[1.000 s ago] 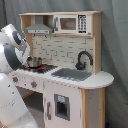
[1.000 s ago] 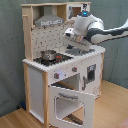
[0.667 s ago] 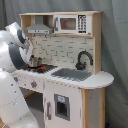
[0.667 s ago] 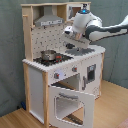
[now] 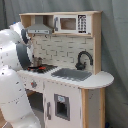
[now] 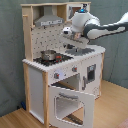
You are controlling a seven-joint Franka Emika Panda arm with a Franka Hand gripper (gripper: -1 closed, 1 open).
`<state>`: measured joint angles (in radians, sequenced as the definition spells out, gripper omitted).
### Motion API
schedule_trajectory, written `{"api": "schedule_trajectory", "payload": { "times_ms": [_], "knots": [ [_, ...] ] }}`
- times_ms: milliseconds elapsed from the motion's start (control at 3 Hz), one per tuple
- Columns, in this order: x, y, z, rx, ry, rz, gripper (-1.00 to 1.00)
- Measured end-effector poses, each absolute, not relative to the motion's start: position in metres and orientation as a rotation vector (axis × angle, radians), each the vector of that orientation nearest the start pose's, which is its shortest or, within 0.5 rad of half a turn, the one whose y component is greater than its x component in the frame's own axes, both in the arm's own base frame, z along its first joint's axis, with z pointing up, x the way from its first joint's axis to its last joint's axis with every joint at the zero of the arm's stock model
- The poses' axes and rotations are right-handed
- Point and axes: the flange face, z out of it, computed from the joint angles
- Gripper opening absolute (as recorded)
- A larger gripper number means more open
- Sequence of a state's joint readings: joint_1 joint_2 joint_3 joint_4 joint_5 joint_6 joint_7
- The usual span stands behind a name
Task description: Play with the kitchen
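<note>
1. The kitchen (image 5: 70,75) stands upright on a wooden floor (image 6: 112,107) before a grey curtain (image 5: 115,45) in both exterior views; it is white with light-wood edges and a rounded counter end.
2. In the first exterior view the microwave (image 5: 72,23) sits on the top shelf, with the grey hood (image 5: 40,29) beside it toward the first exterior view's left; below them runs a tiled back panel.
3. The black faucet (image 5: 83,60) curves over the grey sink (image 5: 72,74) on the counter; the stovetop (image 5: 42,67) lies toward the first exterior view's left of the sink, partly hidden by the arm.
4. In the second exterior view a small metal pot (image 6: 48,54) rests on the stovetop (image 6: 52,59); knobs (image 6: 65,73) line the front panel beneath it.
5. The oven door (image 6: 71,102) hangs open, swung outward at the front of the kitchen; a closed cupboard door with a dark window (image 6: 91,72) stands toward the second exterior view's right of it.
6. The white arm (image 6: 102,29) reaches in from the second exterior view's right, above the counter; its gripper (image 6: 71,35) hangs near the stovetop, and touches nothing that I can see.
7. The jaws are spread.
</note>
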<state>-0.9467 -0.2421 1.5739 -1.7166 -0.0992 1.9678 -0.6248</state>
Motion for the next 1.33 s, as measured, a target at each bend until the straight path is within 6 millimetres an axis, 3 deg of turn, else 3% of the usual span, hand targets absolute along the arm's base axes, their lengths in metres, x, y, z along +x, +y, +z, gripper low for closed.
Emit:
{"api": "schedule_trajectory", "payload": {
  "times_ms": [667, 1333],
  "knots": [
    [0.448, 0.400, 0.576, -2.702, -2.099, -0.430, 1.00],
    [0.461, 0.404, 0.581, -2.701, -2.070, -0.451, 1.00]
  ]
}}
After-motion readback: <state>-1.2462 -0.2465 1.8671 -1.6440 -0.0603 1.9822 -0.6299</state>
